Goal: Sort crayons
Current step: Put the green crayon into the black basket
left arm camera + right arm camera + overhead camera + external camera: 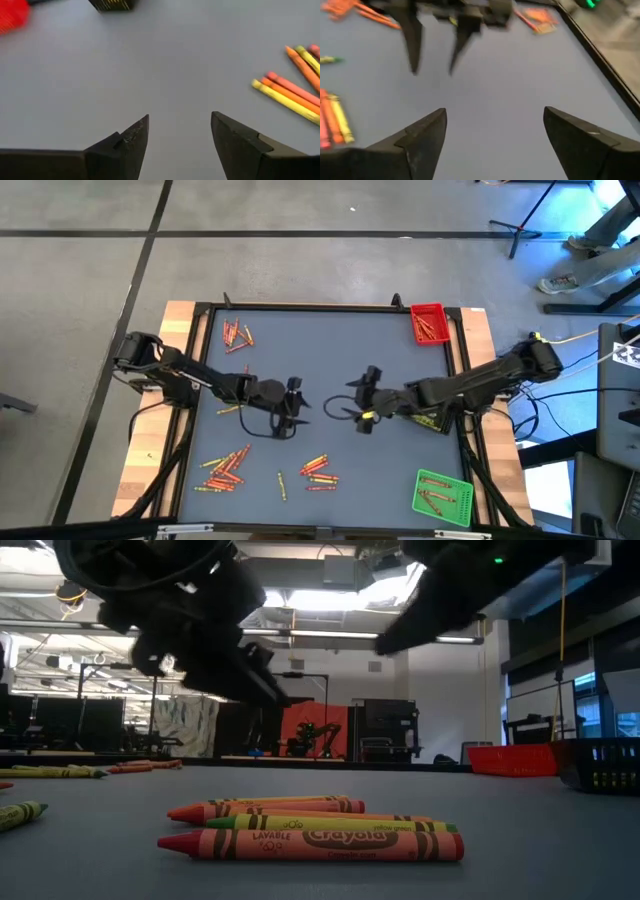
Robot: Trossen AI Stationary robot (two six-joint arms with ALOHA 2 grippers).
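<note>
Left gripper (293, 402) open, empty; right gripper (369, 398) open; crayons (318, 471) scattered

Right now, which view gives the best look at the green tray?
The high view: it shows the whole green tray at the table's near right corner, with several crayons lying in it. The low view and both wrist views do not show it; the low view only catches a red tray and a dark basket.
</note>
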